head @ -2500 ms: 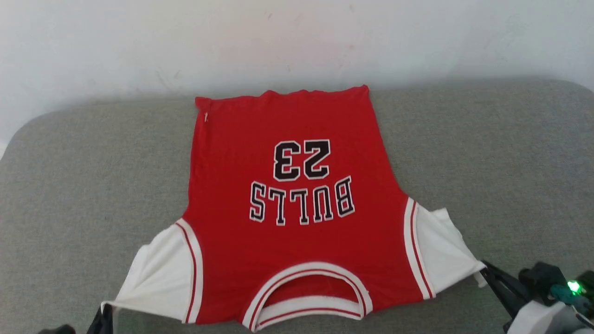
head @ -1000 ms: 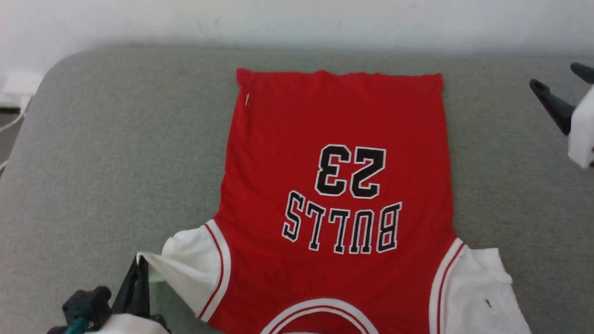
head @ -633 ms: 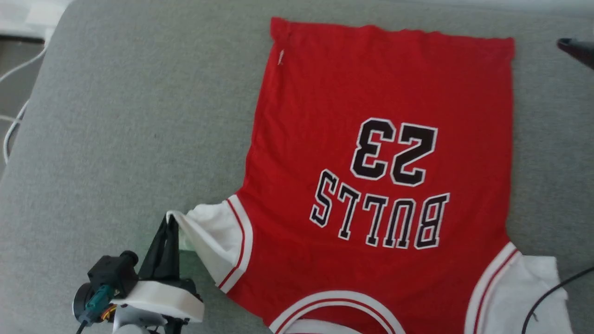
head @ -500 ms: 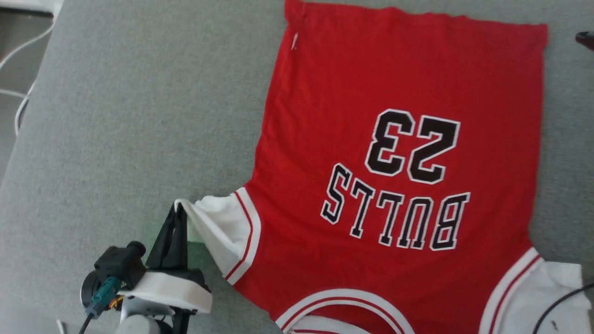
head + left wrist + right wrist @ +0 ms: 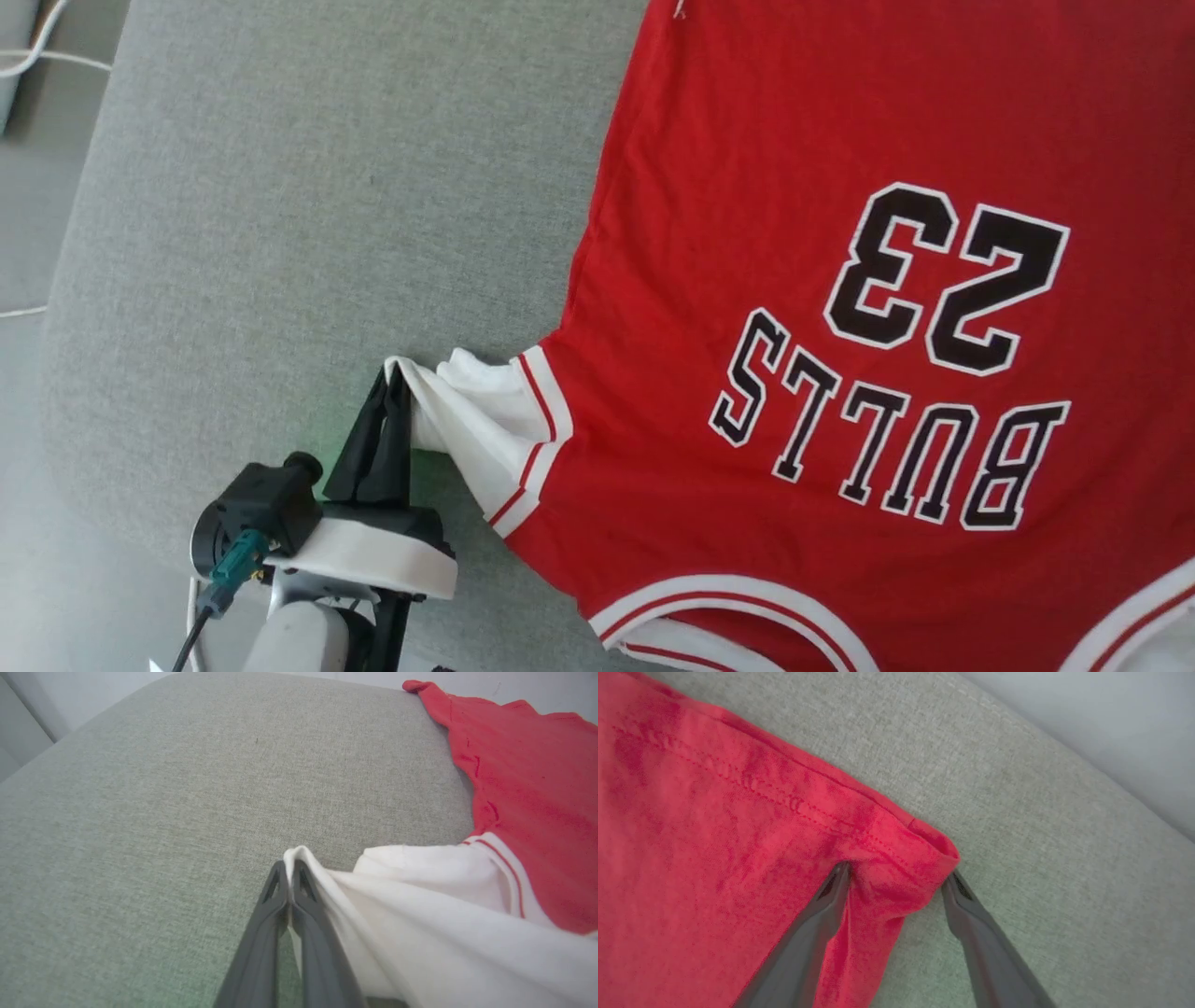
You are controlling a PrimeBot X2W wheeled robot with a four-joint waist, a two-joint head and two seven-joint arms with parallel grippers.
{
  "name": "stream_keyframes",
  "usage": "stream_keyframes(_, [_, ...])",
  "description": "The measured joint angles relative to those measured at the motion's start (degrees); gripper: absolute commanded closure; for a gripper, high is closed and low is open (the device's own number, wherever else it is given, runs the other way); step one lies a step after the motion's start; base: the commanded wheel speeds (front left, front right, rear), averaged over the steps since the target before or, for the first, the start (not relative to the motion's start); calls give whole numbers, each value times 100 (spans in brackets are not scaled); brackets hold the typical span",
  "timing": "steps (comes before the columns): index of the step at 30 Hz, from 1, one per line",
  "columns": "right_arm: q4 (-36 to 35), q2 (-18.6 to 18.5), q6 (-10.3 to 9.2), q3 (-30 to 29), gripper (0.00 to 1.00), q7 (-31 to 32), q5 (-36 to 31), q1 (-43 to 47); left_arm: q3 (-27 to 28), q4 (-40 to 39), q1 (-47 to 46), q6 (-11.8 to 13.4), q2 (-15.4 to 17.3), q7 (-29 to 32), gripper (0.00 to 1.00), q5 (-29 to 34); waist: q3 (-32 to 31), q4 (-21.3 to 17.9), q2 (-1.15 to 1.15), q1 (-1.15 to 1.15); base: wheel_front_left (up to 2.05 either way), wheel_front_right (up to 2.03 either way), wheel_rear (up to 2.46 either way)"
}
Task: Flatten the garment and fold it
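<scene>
The big grey cushion [image 5: 280, 187] is carrying everything, and the red shirt [image 5: 840, 140] is lying flat on it with the print facing up. Its long way is running straight away from me. The collar [image 5: 709, 597] is sitting at my near end and the hem is lying at the far end, so the letters are reading upside down to me.

The white sleeve [image 5: 476, 411] on my left is sticking out sideways and bunching up. My left pincer [image 5: 392, 378] is squeezing its tip, fingers pressed tight together with the cloth pinched between them.

My right pincer [image 5: 896, 870] is spread wide and gripping nothing. It is sitting around a corner of the hem [image 5: 934, 851]. One finger is touching the red cloth, the other is over the bare cushion just past the edge, and the corner is lying right between them. I am guessing this is the far right corner, as that is this arm's side, but I cannot tell for sure.

So I am thinking the next move needs no reaching, just closing right there. Then the two holds would be sitting slantwise across the shirt, near left and far end, and pulling them apart should be stretching it flat.
</scene>
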Motion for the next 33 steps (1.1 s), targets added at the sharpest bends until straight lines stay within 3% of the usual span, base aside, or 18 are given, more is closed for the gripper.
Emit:
stream_keyframes(1, [-35,-41,0,24,100,-7,30,-16,19,0,-1,-20,-19,-1,100,7,29,21,0,0,0,0,0])
stream_keyframes(15, [145,65,0,416,100,-690,558,136,372,163,197,-73,-25,-16,100,205,-490,-187,0,3,0,0,0])
stream_keyframes(19, [-185,-53,0,686,100,-926,942,163,501,220,394,-70,37,-16,100,209,-818,-325,0,2,0,0,0])
stream_keyframes(25, [-1181,-800,1,1273,100,-1084,1597,505,648,321,727,-64,162,-16,100,211,-1301,-613,0,2,0,0,0])
stream_keyframes(33, [-2916,-2305,0,1905,100,-1229,2354,1712,869,353,1118,38,316,7,100,132,-1841,-1119,0,1,0,0,0])
